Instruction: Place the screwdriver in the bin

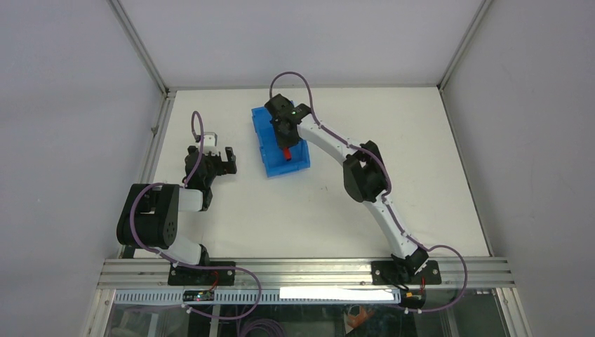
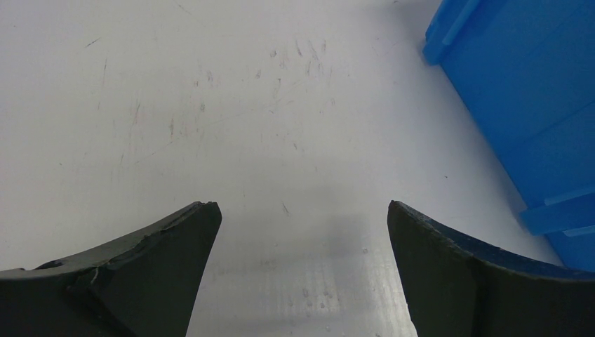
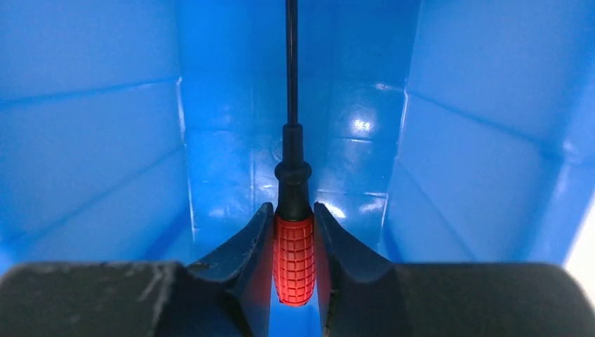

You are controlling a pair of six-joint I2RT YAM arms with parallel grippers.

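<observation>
Nearly done: the right gripper (image 3: 293, 217) is down between the walls of the bin (image 3: 91, 140), fingers (image 3: 242, 256) clenched on the red handle of the screwdriver (image 3: 293, 260), so only the release looks left. The right wrist view shows that grasp close up. The top and left wrist views show the left gripper (image 1: 226, 161) parked over the counter (image 1: 421, 182) left of the bin, fingers spread and empty.

Gripping screwdriver (image 3: 293, 256) by red ribbed handle between fingers of right claw (image 3: 292, 210) — thin dark shaft pointing straight ahead. Hemmed in by blue walls of bin (image 3: 105, 140) — glossy floor beyond.
</observation>
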